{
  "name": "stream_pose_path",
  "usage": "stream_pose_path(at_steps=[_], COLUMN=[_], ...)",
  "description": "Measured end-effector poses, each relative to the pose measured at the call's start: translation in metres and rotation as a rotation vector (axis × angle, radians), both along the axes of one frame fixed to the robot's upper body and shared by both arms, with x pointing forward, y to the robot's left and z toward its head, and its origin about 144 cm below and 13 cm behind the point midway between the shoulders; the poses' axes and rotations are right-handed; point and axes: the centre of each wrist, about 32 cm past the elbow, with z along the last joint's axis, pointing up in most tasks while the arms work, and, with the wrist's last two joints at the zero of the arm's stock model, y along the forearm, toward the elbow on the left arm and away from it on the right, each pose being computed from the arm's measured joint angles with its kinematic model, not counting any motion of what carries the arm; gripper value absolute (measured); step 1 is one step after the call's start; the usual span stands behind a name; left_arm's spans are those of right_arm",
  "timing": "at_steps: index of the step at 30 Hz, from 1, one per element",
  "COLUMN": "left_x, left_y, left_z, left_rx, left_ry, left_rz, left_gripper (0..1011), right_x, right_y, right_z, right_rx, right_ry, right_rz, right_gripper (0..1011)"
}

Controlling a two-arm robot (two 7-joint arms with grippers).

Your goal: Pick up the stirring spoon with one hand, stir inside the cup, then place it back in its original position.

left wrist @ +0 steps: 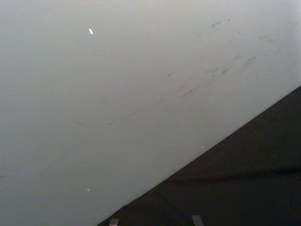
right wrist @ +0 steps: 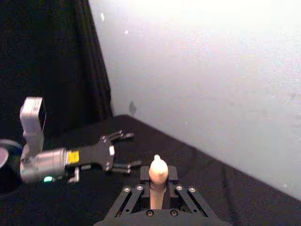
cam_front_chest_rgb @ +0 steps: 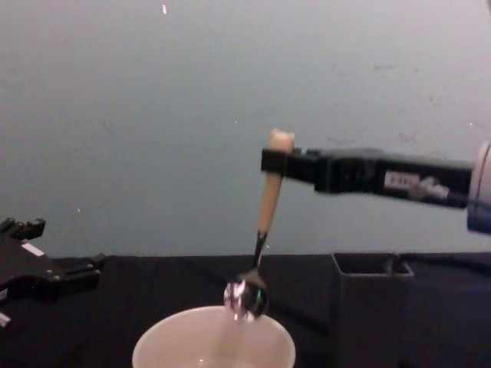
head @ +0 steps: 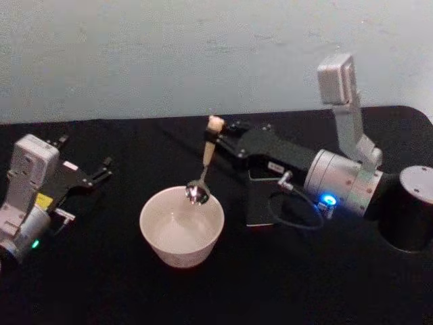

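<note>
**While the stirring spoon hangs over the cup, the left arm lies idle**

As seen from the head view, the right gripper reaches in from the right and its fingers pinch the spoon's cream handle just under the bear head. The spoon hangs nearly upright with a slight tilt. Its metal bowl is at the far side of the cup's mouth, about level with the rim; contact with the rim cannot be made out. The cup stands near the middle of the black table. The dark grey square holder stands just right of the cup, apart from it, under the right arm. The left gripper rests low at the table's left side, well apart from the cup, with its fingers spread.
</note>
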Motion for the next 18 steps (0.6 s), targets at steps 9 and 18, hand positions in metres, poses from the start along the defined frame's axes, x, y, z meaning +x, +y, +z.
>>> stream_pose_path(at_steps=[9,18], left_x=[0.000,0.000], left_y=[0.000,0.000], left_z=[0.000,0.000], left_rx=[0.000,0.000], left_ry=[0.000,0.000], left_rz=[0.000,0.000], left_gripper=[1001,1001], right_x=[-0.002,-0.007], right_y=[-0.008,-0.025], right_z=[0.017,0.026], right_rx=[0.047,0.077], right_ry=[-0.018,-0.020], right_rz=[-0.047,-0.079], right_gripper=[213,213])
